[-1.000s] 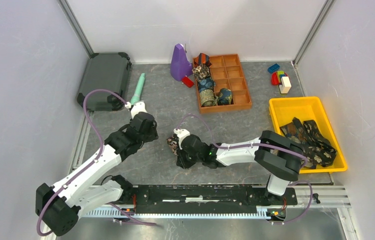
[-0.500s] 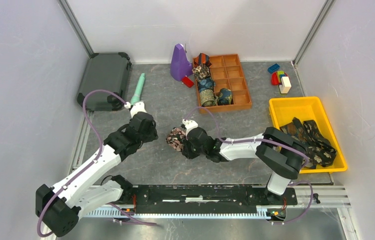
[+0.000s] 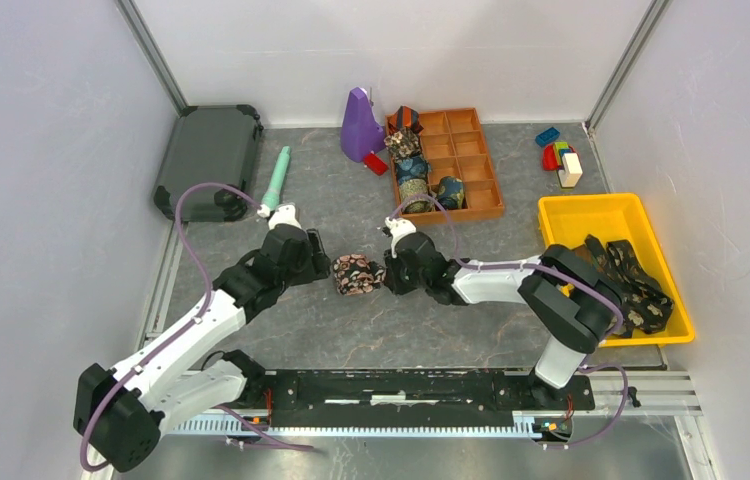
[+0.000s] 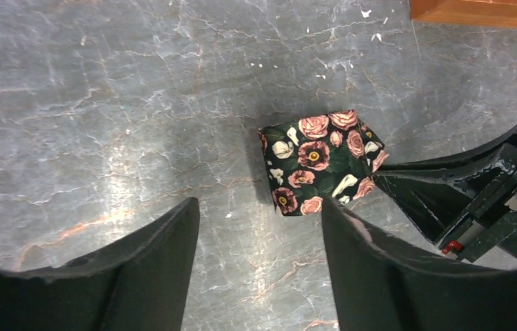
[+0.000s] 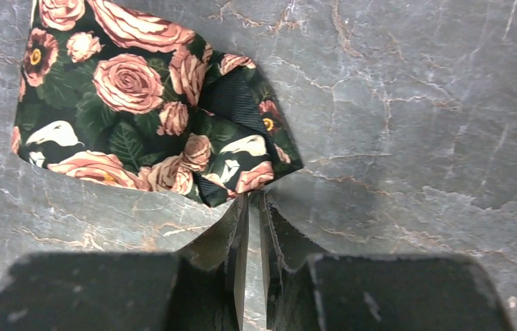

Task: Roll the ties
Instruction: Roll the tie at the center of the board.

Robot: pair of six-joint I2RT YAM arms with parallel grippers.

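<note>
The right gripper pinches the rolled tie at its edge, likely against uncoiling; the left gripper hovers spread just left.

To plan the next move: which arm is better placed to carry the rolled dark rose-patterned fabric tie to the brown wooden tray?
Probably the right. The right gripper pinches the edge of the rolled rose-patterned tie and lies nearer the wooden tray; the left gripper is open beside it.

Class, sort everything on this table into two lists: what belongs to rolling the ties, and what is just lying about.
Job: rose-print rolled tie; rolled ties in wooden tray; loose ties in yellow bin.
Lying about: purple object; toy blocks; dark case; green tool.
</note>
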